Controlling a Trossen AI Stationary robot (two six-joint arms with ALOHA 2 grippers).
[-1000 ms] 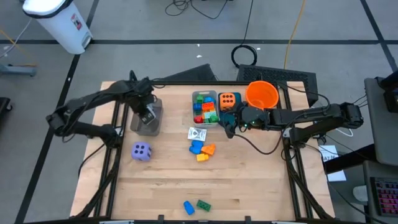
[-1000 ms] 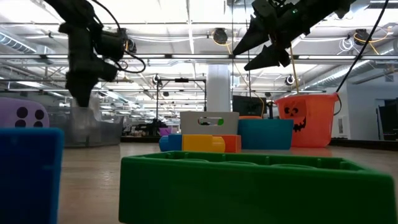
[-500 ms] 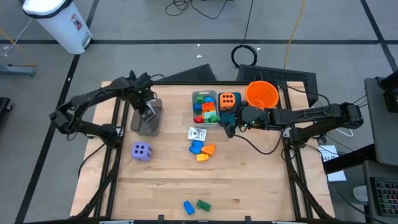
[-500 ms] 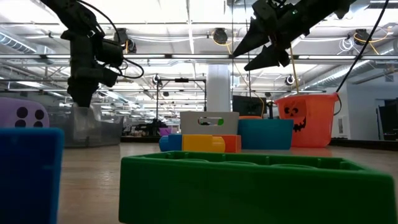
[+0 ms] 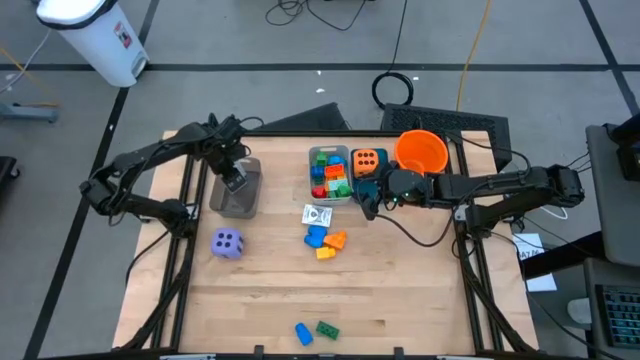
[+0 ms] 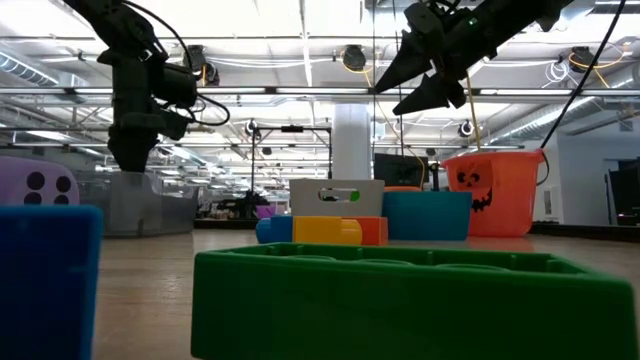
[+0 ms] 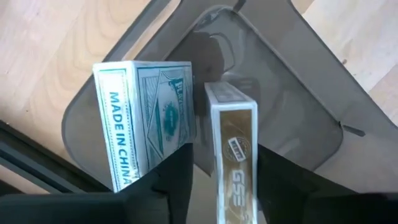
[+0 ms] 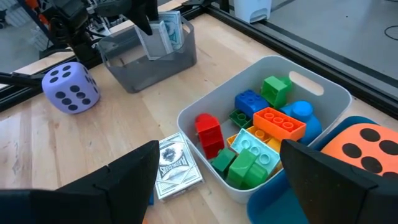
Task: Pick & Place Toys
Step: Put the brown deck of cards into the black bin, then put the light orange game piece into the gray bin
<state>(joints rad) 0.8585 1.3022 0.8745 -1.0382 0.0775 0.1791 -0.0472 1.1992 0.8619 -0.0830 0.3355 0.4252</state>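
My left gripper point(image 5: 234, 181) points down into the grey bin point(image 5: 238, 206). Its fingers stand on either side of a gold packet point(image 7: 234, 155) that stands on edge in the bin. A teal-and-white packet point(image 7: 146, 118) stands beside the gold one. My right gripper point(image 5: 367, 197) hangs open above the table beside the white bin point(image 8: 323, 93), which is full of bricks. A purple die point(image 5: 227, 242), a white packet point(image 5: 317, 214) and loose bricks point(image 5: 326, 241) lie on the table. An orange die point(image 5: 367, 160) sits in the teal bin. My left gripper is letting go of the gold packet, one finger point(image 7: 177, 180) on each broad side. A gap shows between that finger and the packet. Whether the other finger point(image 7: 277, 180) touches the packet's side point(image 7: 254, 155), I cannot tell. The packet rests on the bin floor.
An orange bucket point(image 5: 421, 152) stands at the far right of the table. A blue and a green brick point(image 5: 316, 330) lie near the table's near edge. Bare wood lies between the loose bricks and the near edge.
My left gripper has shifted a little toward the table's far edge over the grey bin and stands more upright. My right gripper has kept still.
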